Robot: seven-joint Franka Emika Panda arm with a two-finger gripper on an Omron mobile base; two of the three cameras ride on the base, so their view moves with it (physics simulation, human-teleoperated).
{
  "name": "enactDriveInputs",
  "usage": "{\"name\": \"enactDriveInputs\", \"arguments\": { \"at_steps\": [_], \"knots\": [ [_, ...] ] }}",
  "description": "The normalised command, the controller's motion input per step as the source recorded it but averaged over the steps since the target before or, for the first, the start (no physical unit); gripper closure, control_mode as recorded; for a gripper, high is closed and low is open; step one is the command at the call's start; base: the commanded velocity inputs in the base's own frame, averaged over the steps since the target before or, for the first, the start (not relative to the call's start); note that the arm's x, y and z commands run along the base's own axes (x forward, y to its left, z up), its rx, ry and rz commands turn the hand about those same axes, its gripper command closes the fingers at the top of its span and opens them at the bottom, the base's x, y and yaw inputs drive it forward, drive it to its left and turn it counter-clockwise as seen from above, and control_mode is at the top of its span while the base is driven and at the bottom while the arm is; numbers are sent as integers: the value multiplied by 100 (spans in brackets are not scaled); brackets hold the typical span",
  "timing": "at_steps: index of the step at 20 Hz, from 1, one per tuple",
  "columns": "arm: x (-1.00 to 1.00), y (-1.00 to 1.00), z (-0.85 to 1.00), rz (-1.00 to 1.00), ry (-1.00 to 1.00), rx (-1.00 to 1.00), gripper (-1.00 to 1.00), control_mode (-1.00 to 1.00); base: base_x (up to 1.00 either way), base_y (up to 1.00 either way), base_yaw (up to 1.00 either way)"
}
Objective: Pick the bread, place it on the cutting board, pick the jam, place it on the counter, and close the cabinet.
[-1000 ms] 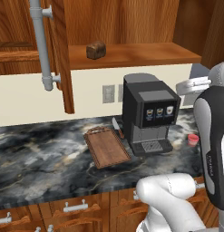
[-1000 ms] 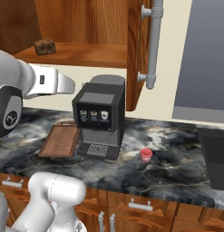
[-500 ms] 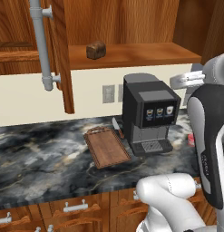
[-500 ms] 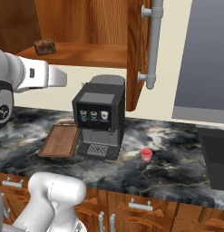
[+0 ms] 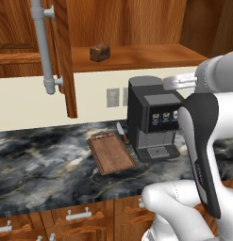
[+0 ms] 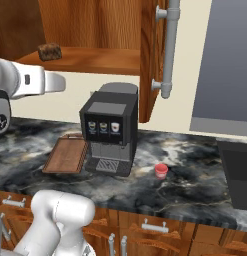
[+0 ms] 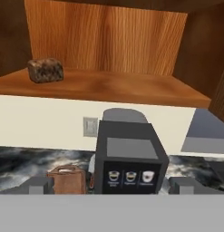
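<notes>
The bread (image 5: 100, 52) is a small dark brown chunk on the wooden shelf inside the cabinet (image 5: 61, 56), also visible as bread (image 7: 45, 70) and bread (image 6: 49, 51). The cabinet's door stands open. The cutting board (image 5: 111, 153) lies flat on the counter (image 5: 42, 169), left of a black coffee machine. The jam (image 6: 161, 170) stands on the counter (image 6: 195, 170) to the right of that machine. My gripper (image 5: 177, 82) hovers open in front of the machine, higher than its top, below shelf height and well right of the bread. In the hand view the gripper (image 7: 112, 186) shows its fingertips (image 7: 41, 185) wide apart, with nothing between them.
The black coffee machine (image 5: 153, 117) stands ahead of my hand and lower. The open cabinet door with its grey tube handle (image 5: 42, 42) juts out on the left, and the other door (image 6: 152, 55) on the right. Low drawers (image 5: 80, 214) run below the counter. A dark appliance (image 6: 237, 170) sits far right.
My hand has moved left and slightly up, toward the bread's side of the shelf. The jaws stay open. Bread, board and jam have not moved.
</notes>
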Motion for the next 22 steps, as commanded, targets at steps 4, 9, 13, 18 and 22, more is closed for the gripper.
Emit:
{"name": "enactDriveInputs", "arguments": {
  "at_steps": [4, 9, 13, 18, 22],
  "knots": [
    [23, 14, 0, 0, -7, 1, -100, -100, 0, 0, 0],
    [18, 4, 0, 0, -6, 3, -100, -100, 0, 0, 0],
    [26, 5, 0, 0, -4, 2, -100, -100, 0, 0, 0],
    [21, 7, 0, 0, -3, 2, -100, -100, 0, 0, 0],
    [6, 13, 0, 0, -5, 0, -100, -100, 0, 0, 0]
  ]
}}
